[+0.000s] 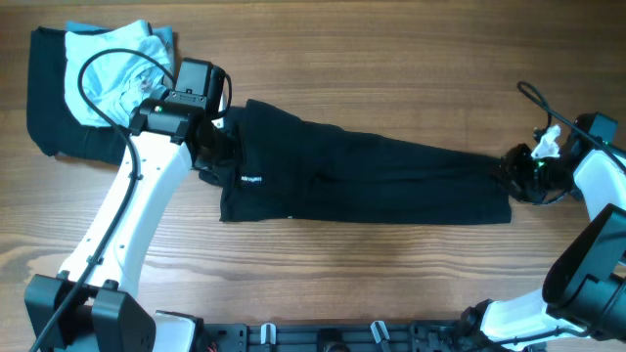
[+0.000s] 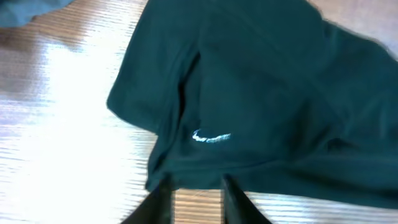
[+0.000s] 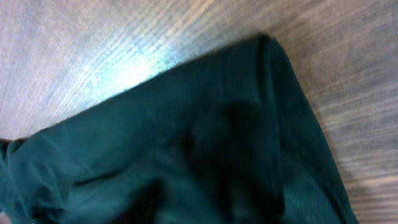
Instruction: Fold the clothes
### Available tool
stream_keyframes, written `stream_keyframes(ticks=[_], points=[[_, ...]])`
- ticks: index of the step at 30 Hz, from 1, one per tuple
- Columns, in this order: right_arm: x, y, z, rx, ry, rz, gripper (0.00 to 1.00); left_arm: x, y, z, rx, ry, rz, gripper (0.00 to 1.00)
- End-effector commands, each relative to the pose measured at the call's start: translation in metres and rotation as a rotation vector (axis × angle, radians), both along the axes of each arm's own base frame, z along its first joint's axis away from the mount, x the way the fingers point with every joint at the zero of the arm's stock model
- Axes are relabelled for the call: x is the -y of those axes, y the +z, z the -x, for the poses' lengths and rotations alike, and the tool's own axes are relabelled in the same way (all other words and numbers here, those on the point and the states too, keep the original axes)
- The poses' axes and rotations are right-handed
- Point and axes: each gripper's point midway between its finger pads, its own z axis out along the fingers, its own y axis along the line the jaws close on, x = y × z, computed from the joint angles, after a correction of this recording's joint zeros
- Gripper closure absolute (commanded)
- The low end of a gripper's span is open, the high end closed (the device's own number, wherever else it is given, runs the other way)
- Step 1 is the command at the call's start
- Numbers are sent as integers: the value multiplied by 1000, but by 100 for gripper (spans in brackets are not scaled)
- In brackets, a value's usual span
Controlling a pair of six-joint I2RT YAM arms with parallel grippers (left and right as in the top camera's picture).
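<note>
Dark trousers (image 1: pixel 362 176) lie flat and stretched across the table, waist to the left and leg ends to the right. A small white logo (image 2: pixel 211 137) sits near the waist. My left gripper (image 1: pixel 217 149) is at the waist edge; in the left wrist view its fingers (image 2: pixel 194 186) are apart with bare wood between them, tips well above the cloth edge (image 2: pixel 267 93). My right gripper (image 1: pixel 521 168) is at the bunched leg end. In the right wrist view the cloth (image 3: pixel 186 143) fills the lower part of the frame.
A light blue garment (image 1: pixel 112 68) lies crumpled on a folded black one (image 1: pixel 49 108) at the far left corner. A black cable (image 1: pixel 533 98) runs by the right arm. Bare wood lies in front of the trousers.
</note>
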Motion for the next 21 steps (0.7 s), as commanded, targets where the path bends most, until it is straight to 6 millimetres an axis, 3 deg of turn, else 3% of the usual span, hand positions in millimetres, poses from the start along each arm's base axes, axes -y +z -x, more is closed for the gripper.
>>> stream_keyframes(ticks=[1, 4, 10, 16, 21], points=[[4, 5, 4, -19, -29, 17, 35, -5, 3, 4, -3, 7, -16, 58], [6, 3, 7, -33, -31, 32, 31, -6, 3, 3, -2, 8, -19, 47], [9, 3, 3, -16, -31, 47, 25, -4, -6, 4, -14, -1, -18, 39], [9, 15, -16, 90, -24, 28, 27, 26, -40, 8, -43, -115, 95, 41], [11, 31, -19, 142, -17, 61, 26, 23, -74, 2, -50, -109, 60, 50]])
